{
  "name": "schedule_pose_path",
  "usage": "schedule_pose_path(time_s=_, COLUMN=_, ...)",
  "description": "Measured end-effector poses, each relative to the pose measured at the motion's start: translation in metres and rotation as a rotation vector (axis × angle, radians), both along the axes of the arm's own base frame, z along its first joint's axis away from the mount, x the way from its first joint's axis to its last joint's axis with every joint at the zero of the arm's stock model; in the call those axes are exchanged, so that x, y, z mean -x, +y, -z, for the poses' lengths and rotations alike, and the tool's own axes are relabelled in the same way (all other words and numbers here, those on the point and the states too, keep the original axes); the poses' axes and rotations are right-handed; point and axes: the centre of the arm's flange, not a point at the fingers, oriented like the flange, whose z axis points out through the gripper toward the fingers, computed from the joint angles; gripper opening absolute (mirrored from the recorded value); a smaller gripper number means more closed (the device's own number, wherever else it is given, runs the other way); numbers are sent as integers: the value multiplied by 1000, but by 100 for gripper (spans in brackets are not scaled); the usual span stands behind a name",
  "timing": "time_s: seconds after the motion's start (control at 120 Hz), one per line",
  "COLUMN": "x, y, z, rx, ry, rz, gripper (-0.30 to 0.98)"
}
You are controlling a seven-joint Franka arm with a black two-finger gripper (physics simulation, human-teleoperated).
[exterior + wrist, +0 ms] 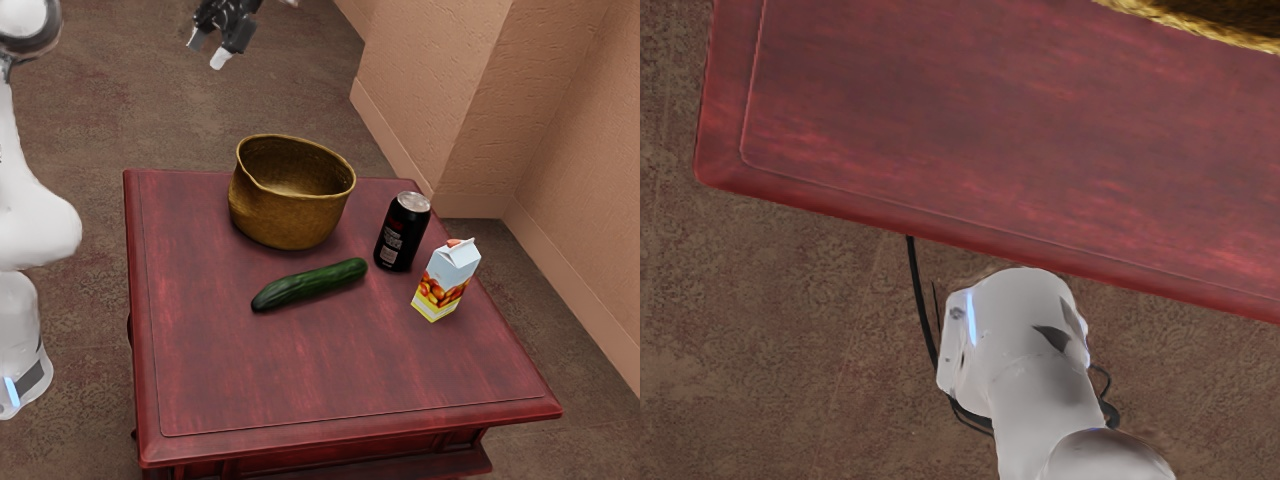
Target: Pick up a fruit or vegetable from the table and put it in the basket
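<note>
cucumber (310, 285) lower than the open end effector (208, 48), toward the exterior view's near right
long axis slants there, near left to far right.

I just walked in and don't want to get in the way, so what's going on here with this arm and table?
A robot arm is meant to put a fruit or vegetable in the basket, but it isn't handling anything right now. Its gripper is raised, open and empty. The cucumber, likely the target, lies on the table near the basket. A dark can and a juice carton stand upright nearby.
</note>
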Motion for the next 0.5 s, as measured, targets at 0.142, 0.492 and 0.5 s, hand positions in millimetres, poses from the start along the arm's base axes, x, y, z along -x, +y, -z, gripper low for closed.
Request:
schedule_pose_path(time_s=0.142, x=-61, y=2, z=26, rx=-148, ry=-198, rz=-87, gripper=68)
schedule_pose_path(time_s=0.492, x=-42, y=-66, z=-123, rx=-245, ry=-664, rz=-205, gripper=68)
schedule_pose_path(time_s=0.5, x=-40, y=-74, z=-126, rx=-244, ry=-669, rz=-194, gripper=68)
